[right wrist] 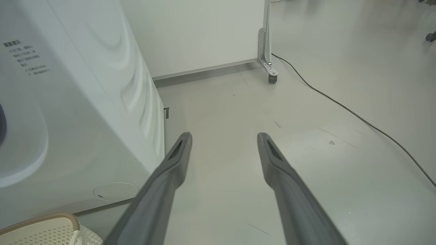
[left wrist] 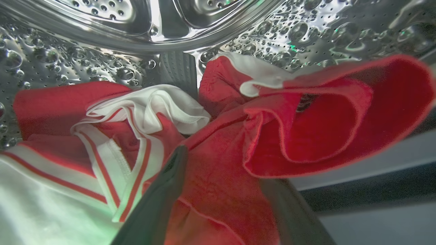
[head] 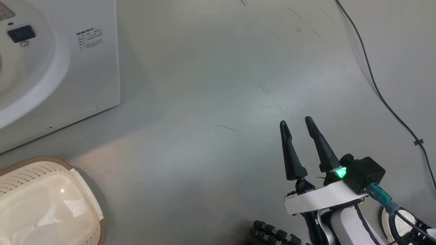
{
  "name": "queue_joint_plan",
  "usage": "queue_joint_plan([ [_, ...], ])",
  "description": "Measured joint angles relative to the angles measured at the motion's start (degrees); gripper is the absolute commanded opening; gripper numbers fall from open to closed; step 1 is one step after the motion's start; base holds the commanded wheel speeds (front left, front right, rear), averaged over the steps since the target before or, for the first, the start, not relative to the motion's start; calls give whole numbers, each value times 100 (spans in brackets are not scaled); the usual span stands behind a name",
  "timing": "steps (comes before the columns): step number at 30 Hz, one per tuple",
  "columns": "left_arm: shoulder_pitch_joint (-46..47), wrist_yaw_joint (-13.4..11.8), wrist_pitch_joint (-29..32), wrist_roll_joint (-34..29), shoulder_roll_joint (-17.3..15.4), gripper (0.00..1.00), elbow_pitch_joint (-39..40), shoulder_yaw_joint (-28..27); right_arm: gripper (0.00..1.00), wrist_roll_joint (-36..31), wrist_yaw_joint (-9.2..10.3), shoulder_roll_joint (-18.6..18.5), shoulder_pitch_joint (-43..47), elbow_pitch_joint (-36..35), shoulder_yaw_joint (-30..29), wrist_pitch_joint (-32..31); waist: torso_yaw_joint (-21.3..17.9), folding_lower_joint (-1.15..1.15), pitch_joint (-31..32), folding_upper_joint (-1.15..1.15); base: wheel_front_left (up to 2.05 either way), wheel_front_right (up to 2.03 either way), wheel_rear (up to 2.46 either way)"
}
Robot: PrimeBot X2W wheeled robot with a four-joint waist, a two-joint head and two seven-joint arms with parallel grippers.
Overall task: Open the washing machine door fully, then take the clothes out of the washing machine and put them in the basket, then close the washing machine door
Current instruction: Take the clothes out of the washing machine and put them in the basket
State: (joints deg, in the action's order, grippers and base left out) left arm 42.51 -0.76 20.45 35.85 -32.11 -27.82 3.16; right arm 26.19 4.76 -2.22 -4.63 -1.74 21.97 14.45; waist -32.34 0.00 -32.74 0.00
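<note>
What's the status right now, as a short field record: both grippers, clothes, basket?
left gripper: inside the drum, red cloth between its fingers; grip unclear
right gripper: open, above the floor
clothes: bunched in the drum
basket: beside the washing machine; visible part holds no clothes

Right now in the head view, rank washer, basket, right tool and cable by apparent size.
1. washer, cropped at the edge.
2. basket, also cropped.
3. right tool.
4. cable: long but thin; unsure against the tool.
</note>
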Motion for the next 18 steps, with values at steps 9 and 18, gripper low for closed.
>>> queue_joint_plan([
  [9, 113, 7, -97, 24, 22, 0, -297, -16, 100, -10, 43, 0, -1, 0, 62, 0, 27, 0, -6, 0, 0, 0, 0],
  [18, 113, 194, -699, 23, 67, 0, -390, -88, 100, -59, 43, -1, -114, 77, 92, 0, 55, 0, 173, 0, 0, 0, 0],
])
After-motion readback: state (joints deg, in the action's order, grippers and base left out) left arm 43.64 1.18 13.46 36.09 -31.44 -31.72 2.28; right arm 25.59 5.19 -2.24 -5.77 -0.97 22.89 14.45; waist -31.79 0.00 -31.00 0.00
